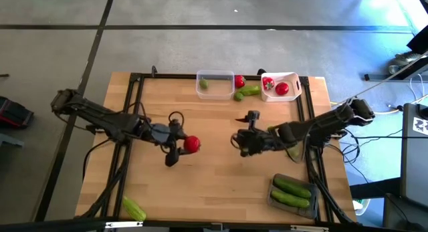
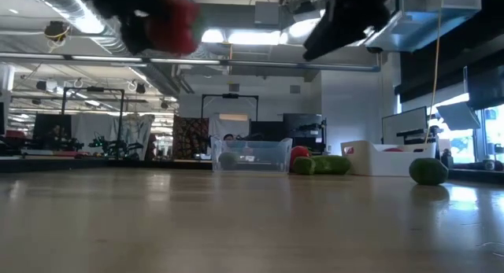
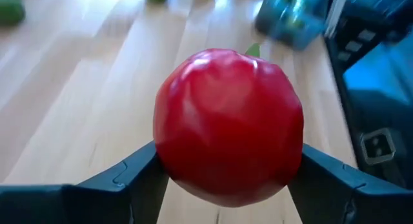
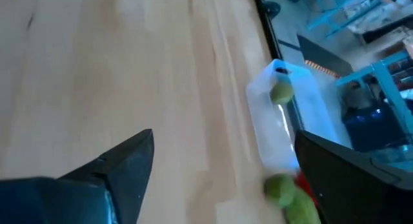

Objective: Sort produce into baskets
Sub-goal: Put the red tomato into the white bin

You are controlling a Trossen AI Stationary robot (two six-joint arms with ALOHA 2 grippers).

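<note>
Centrally, left tool (image 1: 182, 147) gripping red tomato (image 1: 192, 144)

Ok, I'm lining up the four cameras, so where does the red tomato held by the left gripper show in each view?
High view: red tomato left of table centre, at the left gripper.
Low view: blurred red blob at top left, above the table.
Left wrist view: fills the centre, between the fingers.
Right wrist view: not in it.
Shared landmark: clear basket.
</note>
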